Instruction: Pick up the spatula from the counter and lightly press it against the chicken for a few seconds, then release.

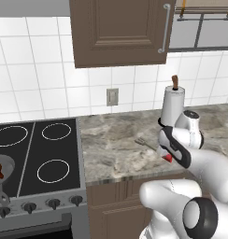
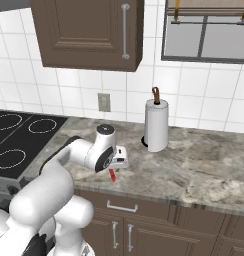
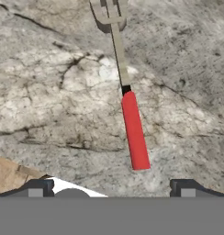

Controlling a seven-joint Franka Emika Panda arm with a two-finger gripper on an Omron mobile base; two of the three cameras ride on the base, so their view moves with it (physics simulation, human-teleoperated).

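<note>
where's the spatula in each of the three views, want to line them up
Left base view: spatula right of centre on the marble counter, slotted head to the left, red handle tip to the lower right.
Right base view: its red handle left of centre, near the counter's front edge.
Hand view: centre, red handle low, head at top.
Shared landmark: paper towel roll, behind it in both base views.

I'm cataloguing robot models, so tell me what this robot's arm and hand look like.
The arm is glossy white, rounded segments with dark rings and caps at the joints. The hand is a white block with a dark band, ending in two small dark, squared fingertips.
</note>
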